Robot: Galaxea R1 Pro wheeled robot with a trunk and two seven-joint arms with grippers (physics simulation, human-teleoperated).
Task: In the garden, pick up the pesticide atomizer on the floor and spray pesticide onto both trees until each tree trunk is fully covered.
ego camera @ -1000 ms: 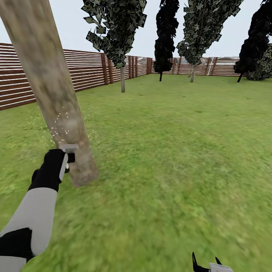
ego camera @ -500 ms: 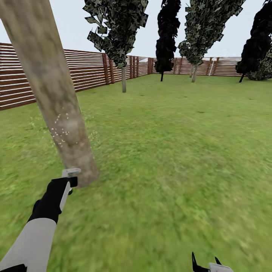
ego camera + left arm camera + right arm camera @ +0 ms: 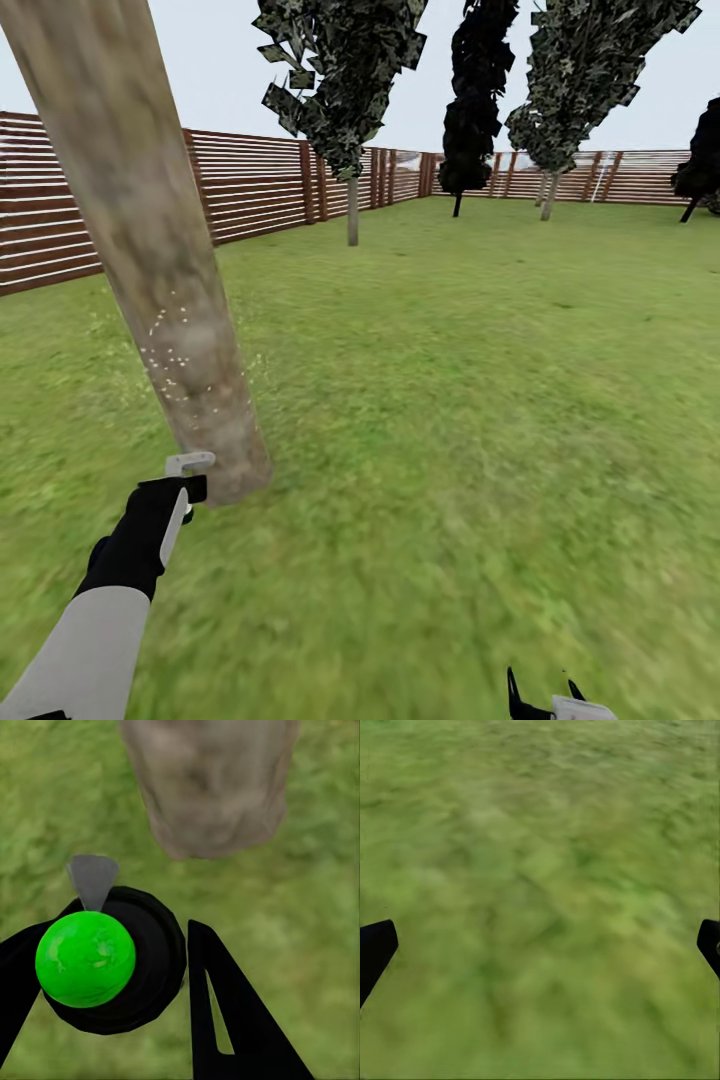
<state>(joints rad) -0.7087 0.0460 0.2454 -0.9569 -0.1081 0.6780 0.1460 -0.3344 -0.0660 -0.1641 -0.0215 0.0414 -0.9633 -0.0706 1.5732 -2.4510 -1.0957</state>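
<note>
Left gripper [image 3: 150, 997]: fingers closed around the pesticide atomizer [image 3: 86, 958], green-capped, nozzle aimed at the base of the near tree trunk [image 3: 150, 240]. Pesticide [image 3: 165, 345]: whitish specks on the lower trunk. Right gripper [image 3: 540, 945]: spread wide, holding nothing, over the grass lawn [image 3: 480, 400]. Fence [image 3: 250, 185] behind.

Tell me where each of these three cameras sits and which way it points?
Head view: up on the robot's head, looking forward and down over the green grass lawn, pale mottled tree trunk and brown slat fence; the left arm shows.
Left wrist view: by the left gripper, facing the trunk's base; black fingers clamp the green-and-black atomizer.
Right wrist view: by the open right gripper, facing grass.
Head and left wrist views share the trunk.
</note>
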